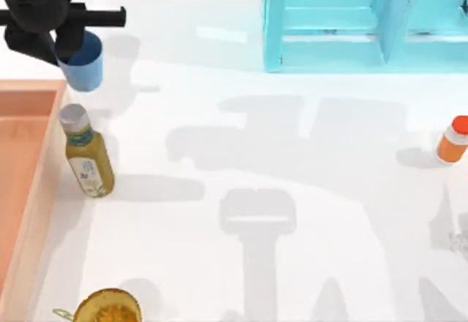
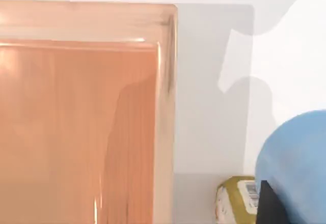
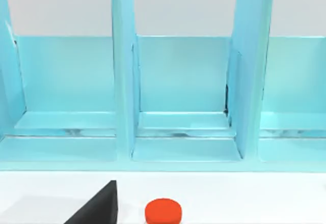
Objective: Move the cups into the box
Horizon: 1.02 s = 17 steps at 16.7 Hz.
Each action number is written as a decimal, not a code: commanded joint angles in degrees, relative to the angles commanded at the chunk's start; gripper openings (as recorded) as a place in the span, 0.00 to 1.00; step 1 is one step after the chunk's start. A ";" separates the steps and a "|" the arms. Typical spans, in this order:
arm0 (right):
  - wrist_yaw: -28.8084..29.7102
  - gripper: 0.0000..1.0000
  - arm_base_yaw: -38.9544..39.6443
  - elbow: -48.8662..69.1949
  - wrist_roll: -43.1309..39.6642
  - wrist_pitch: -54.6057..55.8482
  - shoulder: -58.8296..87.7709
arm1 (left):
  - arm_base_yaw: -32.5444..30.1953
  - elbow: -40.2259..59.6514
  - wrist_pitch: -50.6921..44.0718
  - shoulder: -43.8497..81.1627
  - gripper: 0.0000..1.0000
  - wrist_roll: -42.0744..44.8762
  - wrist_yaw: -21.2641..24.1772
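Top view: a white table [image 1: 292,190]; at ten o'clock the left gripper [image 1: 66,44] is clamped on the blue cup [image 1: 82,64], just beyond the box [image 1: 29,190]'s corner. A labelled yellow bottle [image 1: 88,157] stands beside the box, print unreadable. Left wrist view: cup beside the box wall. Right wrist view: cyan shelf [image 3: 178,96], orange bottle cap [image 3: 163,211].

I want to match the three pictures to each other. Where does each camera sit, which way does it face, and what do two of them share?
Top view: above the table, facing down; left gripper holds the blue cup beside the box.
Left wrist view: on the left arm, facing down at the box, a dark finger against the blue cup.
Right wrist view: on the right arm, facing the cyan shelf; a dark finger shows.
Shared: top and left wrist views both show the yellow bottle.
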 joint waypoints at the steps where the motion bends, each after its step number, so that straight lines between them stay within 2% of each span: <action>1: 0.00 1.00 0.00 0.00 0.00 0.00 0.00 | 4.27 -1.26 -0.69 -1.29 0.00 3.94 1.00; 5: 0.00 1.00 0.00 0.00 0.00 0.00 0.00 | 20.08 -6.33 -3.55 -6.28 0.00 18.67 4.57; 9: 0.00 1.00 0.00 0.00 0.00 0.00 0.00 | 30.71 -11.06 -6.22 -10.25 0.00 29.89 7.36; 12: 0.00 1.00 0.00 0.00 0.00 0.00 0.00 | 34.25 -13.12 -7.35 -11.92 0.00 34.28 8.72; 17: 0.00 1.00 0.00 0.00 0.00 0.00 0.00 | 34.78 -13.46 -7.51 -12.25 0.00 35.05 9.00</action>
